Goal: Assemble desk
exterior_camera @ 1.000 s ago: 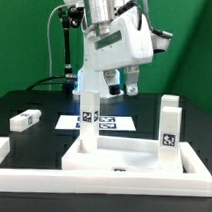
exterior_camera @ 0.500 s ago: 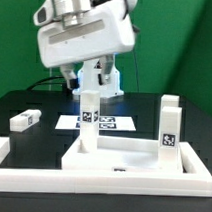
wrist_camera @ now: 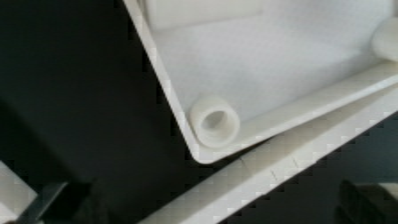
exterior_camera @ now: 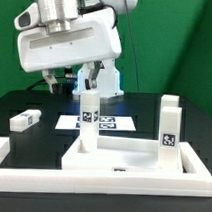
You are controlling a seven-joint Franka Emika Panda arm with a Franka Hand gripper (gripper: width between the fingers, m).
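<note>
The white desk top panel (exterior_camera: 127, 155) lies flat at the front middle of the table. Three square legs stand upright on it: one (exterior_camera: 88, 121) at its far corner on the exterior view's left, two (exterior_camera: 169, 129) on the right. A fourth leg (exterior_camera: 25, 119) lies loose on the table at the left. My gripper (exterior_camera: 63, 82) hangs high above the table, in front and left of the standing left leg, open and empty. In the wrist view a panel corner with its round screw hole (wrist_camera: 217, 122) shows well below my gripper (wrist_camera: 210, 205). Its dark fingertips (wrist_camera: 43, 202) stand far apart.
Low white border bars run along the front (exterior_camera: 101, 181) and the exterior view's left (exterior_camera: 10, 150); one crosses the wrist view (wrist_camera: 311, 155). The marker board (exterior_camera: 105, 121) lies flat behind the panel. The table surface is black.
The arm has swung from above the middle toward the exterior view's left, and its hand now looks larger in view. The desk parts have not moved.
</note>
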